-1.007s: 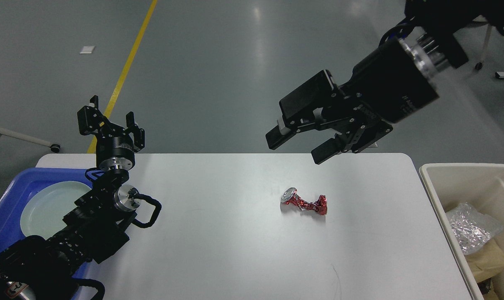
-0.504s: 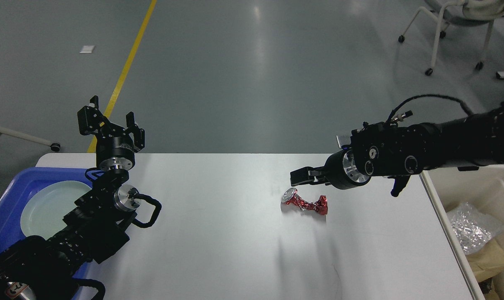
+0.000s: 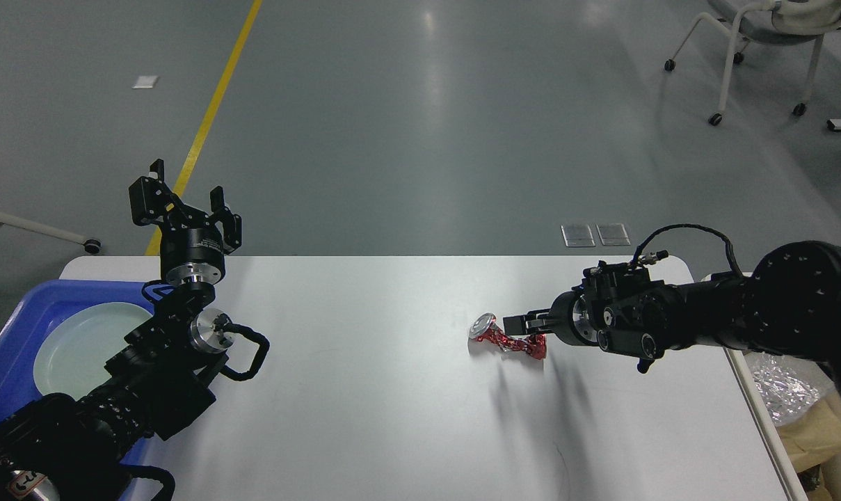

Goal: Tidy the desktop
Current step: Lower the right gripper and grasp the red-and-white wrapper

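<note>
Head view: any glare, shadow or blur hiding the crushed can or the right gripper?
Head view: sharp, no motion blur. Glare streaks only the floor beyond the desktop. Soft shadows fall below the crushed can and the right gripper, which shows dark and side-on, so its fingers cannot be told apart.
</note>
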Action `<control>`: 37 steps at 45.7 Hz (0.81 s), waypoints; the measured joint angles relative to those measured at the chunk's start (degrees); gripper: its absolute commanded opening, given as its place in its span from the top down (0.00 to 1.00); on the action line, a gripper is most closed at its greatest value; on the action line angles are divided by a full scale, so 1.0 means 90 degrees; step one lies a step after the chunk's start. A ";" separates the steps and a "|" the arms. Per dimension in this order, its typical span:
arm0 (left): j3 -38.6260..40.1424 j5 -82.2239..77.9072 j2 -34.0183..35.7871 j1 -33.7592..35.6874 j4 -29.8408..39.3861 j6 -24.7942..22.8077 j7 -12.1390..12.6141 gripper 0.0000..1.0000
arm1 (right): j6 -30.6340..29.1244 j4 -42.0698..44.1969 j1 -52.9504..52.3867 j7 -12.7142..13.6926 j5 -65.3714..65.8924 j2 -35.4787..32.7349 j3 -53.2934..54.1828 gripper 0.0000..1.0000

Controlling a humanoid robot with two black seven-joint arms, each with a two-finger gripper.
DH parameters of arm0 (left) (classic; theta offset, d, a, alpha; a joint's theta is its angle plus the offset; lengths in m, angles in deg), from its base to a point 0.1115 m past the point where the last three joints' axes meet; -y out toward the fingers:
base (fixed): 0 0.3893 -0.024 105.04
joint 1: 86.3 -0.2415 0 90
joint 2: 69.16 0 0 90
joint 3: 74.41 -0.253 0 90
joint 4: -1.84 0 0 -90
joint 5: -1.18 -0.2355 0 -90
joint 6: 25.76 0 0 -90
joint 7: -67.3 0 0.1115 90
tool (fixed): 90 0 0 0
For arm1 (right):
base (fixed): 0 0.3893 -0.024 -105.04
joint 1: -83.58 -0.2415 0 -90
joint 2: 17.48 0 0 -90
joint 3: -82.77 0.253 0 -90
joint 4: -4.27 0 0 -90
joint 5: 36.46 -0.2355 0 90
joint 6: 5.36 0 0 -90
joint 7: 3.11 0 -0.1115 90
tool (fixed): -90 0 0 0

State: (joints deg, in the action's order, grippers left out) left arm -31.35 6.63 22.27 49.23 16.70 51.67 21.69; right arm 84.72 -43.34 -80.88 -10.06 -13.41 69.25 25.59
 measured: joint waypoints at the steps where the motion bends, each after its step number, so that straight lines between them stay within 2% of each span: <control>1: 0.0000 0.0000 0.0000 0.0000 0.0000 0.0000 0.0000 0.00 | 0.0001 0.0018 0.0039 0.0000 0.0006 0.0001 -0.0001 0.20; 6: 0.0000 0.0000 0.0001 0.0000 0.0000 0.0000 0.0000 0.00 | 0.0001 0.0053 0.0197 0.0005 0.0065 0.0006 -0.0003 0.33; 18: 0.0000 0.0000 -0.0002 0.0000 0.0000 0.0000 0.0000 0.00 | 0.0001 0.0154 0.0450 0.0020 0.0112 0.0001 0.0042 0.73; 24: 0.0000 0.0000 -0.0002 0.0000 0.0000 0.0000 0.0000 0.00 | 0.0001 0.0230 0.0500 0.0018 0.0109 0.0001 0.0079 0.88; 26: 0.0000 0.0000 -0.0003 0.0000 0.0000 0.0000 0.0000 0.00 | 0.0001 0.0250 0.0509 0.0014 0.0106 0.0001 0.0083 0.98; 37: 0.0000 0.0000 -0.0002 0.0000 -0.0001 0.0000 0.0000 0.00 | 0.0001 0.0259 0.0505 0.0009 0.0105 0.0001 0.0088 1.00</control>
State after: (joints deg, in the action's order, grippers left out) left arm -31.35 6.63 22.24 49.23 16.69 51.67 21.69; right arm 84.73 -41.00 -76.33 -9.98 -12.47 69.27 26.38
